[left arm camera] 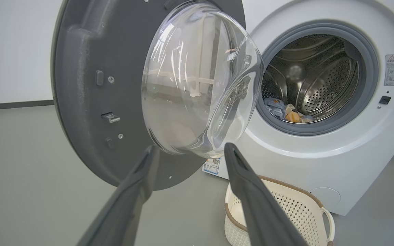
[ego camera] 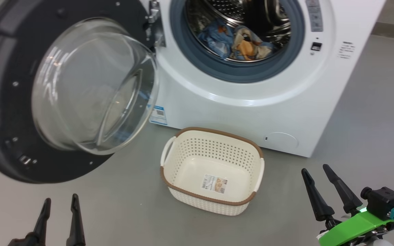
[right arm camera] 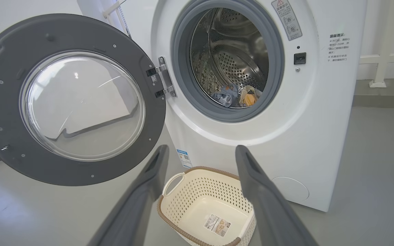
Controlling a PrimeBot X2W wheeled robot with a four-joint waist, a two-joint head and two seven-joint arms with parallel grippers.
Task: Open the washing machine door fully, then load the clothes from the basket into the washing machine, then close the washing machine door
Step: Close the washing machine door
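Left of the basket [ego camera: 210, 150], the left gripper [ego camera: 61, 198] hangs low over the grey floor [ego camera: 121, 212]. Its two dark fingers are spread wide apart, holding nothing and touching nothing. Farther back, also left of the basket, the washing machine door [ego camera: 67, 92] stands wide open, its clear glass bowl bulging out toward the basket's side. The basket sits upright on the floor, with a paper label [ego camera: 214, 183] showing on its bare bottom. Just behind the basket stands the washing machine [ego camera: 251, 112]. The clothes [ego camera: 238, 42] lie heaped low in its steel drum, above and beyond the basket. Right of the basket, the right gripper [ego camera: 315, 168] hovers above the floor, its fingers parted just as wide. It is empty and clear of both basket and machine.
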